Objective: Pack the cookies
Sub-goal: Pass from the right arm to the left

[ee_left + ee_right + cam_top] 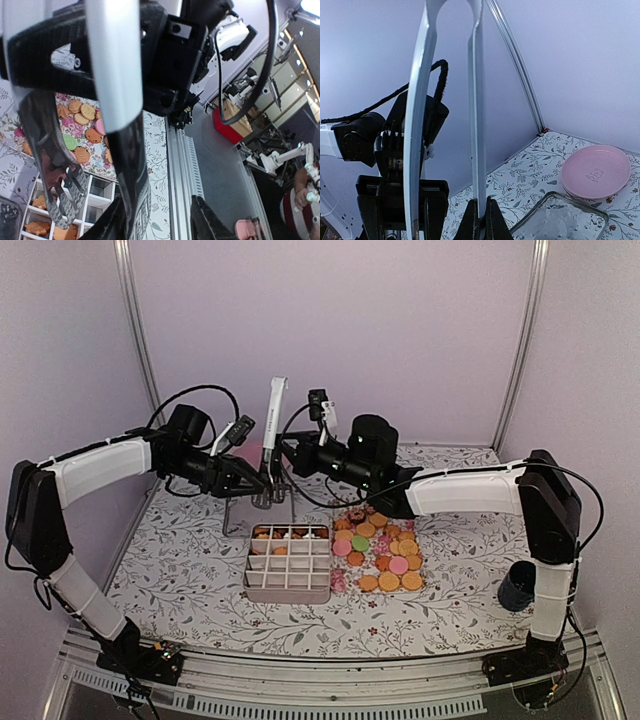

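1. White plastic tongs (274, 418), upright in the top view between the two arms, above the far edge of the divided tray (288, 585).
2. Shown only from above: both arms at once, with the left gripper (258, 483) and the right gripper (479, 223) meeting at the tongs. Also the cookies (381, 552) as a loose patch on the flowered surface (170, 570), just right of the tray, with more of them in the tray's far row of compartments. Dark cup (518, 586) near the right arm's base.
3. Shown only from the right wrist: right gripper pinched tight on one blade of the tongs, near its lower end. Pink plate (596, 171) whole near the corner, with a clear container (560, 220) just beside it.
4. Shown only from the left wrist: white handle of the tongs lying across the left gripper, which sits partly closed about it. Cannot tell whether actually clamped.
5. Cookies small, round and flat: mostly golden-orange, a few pink, one green near the middle of the patch, dark brown ones along its far edge.
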